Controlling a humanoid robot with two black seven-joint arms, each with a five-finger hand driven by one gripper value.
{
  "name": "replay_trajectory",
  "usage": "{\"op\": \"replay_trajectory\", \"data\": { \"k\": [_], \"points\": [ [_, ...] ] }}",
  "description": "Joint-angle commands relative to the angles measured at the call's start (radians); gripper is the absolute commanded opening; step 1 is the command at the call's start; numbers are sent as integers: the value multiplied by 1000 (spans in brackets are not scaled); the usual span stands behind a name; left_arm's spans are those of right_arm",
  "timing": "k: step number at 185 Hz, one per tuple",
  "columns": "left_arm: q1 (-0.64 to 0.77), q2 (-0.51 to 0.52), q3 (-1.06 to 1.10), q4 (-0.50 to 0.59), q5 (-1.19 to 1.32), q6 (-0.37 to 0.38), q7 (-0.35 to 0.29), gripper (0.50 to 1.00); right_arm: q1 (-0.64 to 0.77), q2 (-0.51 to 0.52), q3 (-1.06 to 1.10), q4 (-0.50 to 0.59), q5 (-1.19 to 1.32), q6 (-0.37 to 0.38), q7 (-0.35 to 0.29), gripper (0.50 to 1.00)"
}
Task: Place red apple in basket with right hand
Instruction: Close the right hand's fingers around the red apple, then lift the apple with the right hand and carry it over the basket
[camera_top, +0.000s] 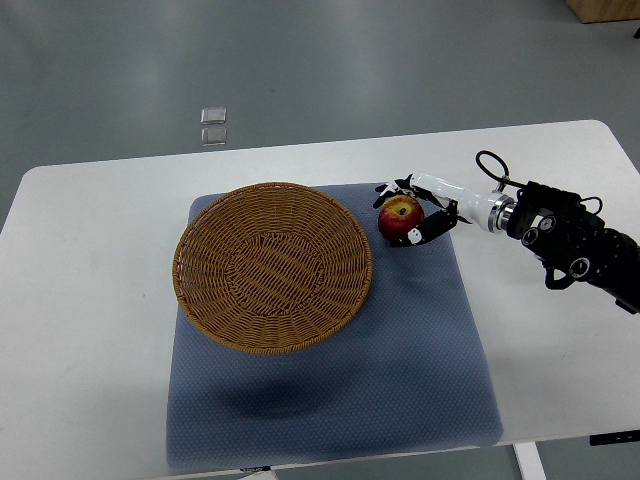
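Observation:
A red apple (400, 217) with a yellowish top sits on the blue mat (430, 330), just right of the round wicker basket (272, 266). My right hand (412, 212) reaches in from the right edge and its fingers (398, 186) curl around the apple from behind and below, touching it. The apple appears to rest on the mat, outside the basket rim. The basket holds nothing.
The mat lies on a white table (90, 300). A small clear object (213, 125) lies on the grey floor beyond the table's far edge. A wooden box corner (605, 10) shows at the top right.

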Motion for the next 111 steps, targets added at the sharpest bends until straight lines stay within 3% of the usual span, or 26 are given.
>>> {"op": "replay_trajectory", "data": {
  "k": [1,16,25,26,38,50,51,65,111],
  "points": [
    [0,0,0,0,0,0,0,1000,1,1,-36,0,-3,-20,-1,913],
    [0,0,0,0,0,-1,0,1000,-1,1,-74,0,-4,-57,-1,870],
    [0,0,0,0,0,-1,0,1000,-1,1,-74,0,-4,-57,-1,870],
    [0,0,0,0,0,0,0,1000,-3,3,-81,-1,-4,-77,-2,812],
    [0,0,0,0,0,0,0,1000,-4,7,-89,-3,-4,-100,-2,719],
    [0,0,0,0,0,0,0,1000,-4,9,-89,-3,-4,-103,-2,707],
    [0,0,0,0,0,0,0,1000,-4,12,-91,-6,-3,-123,-2,618],
    [0,0,-2,0,0,0,0,1000,-4,14,-85,-6,-1,-143,-2,500],
    [0,0,-2,0,0,0,0,1000,37,15,-68,2,17,-189,10,500]
  ]
}}
